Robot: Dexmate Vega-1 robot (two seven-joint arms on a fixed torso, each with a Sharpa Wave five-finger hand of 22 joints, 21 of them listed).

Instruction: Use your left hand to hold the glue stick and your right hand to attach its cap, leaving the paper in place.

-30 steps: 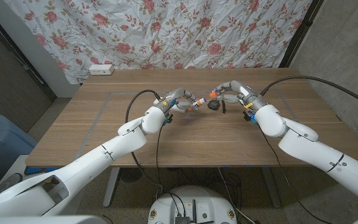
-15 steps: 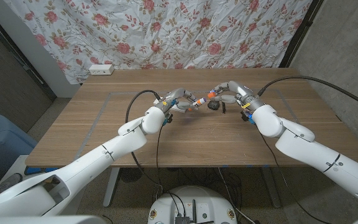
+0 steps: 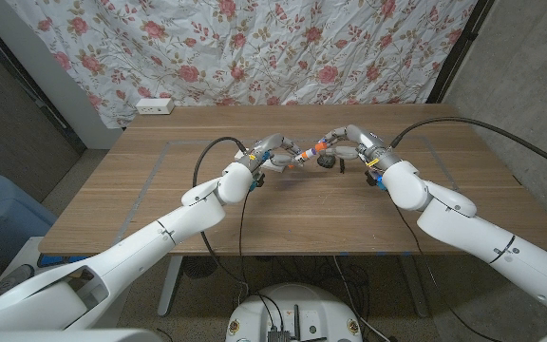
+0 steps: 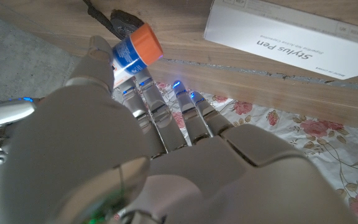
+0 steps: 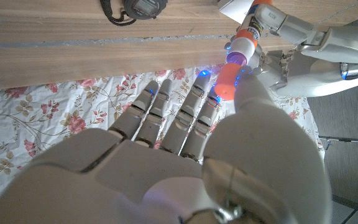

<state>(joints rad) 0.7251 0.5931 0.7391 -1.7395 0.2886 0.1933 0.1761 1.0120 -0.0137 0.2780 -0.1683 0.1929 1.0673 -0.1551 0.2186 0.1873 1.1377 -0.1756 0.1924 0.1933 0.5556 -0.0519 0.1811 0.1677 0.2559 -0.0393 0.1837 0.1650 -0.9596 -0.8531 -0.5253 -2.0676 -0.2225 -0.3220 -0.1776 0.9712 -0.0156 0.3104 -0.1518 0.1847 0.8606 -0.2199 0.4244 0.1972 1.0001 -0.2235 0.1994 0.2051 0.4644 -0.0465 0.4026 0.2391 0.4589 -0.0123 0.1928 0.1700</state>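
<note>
My left hand (image 3: 272, 152) holds the glue stick (image 3: 298, 157) above the table's middle, its open tip toward my right hand. The stick has a blue-and-white label and an orange end (image 4: 135, 51). My right hand (image 3: 347, 142) pinches the orange cap (image 3: 319, 147) between thumb and a finger. In the right wrist view the cap (image 5: 227, 84) sits right at the white tip of the glue stick (image 5: 252, 26), in line with it; I cannot tell whether they touch. The left hand (image 5: 316, 53) shows behind the stick. A flat white box (image 4: 291, 31) printed "Stylus Pen" lies on the table under the left hand.
A black stopwatch (image 3: 326, 161) with a strap lies on the table just below the two hands, and it shows in the right wrist view (image 5: 143, 6). A white power strip (image 3: 155, 105) sits at the far left edge. A floral curtain hangs behind the table.
My right hand has moved left with the cap, closing the gap to the glue stick's tip. The left hand and stick have stayed where they were.
</note>
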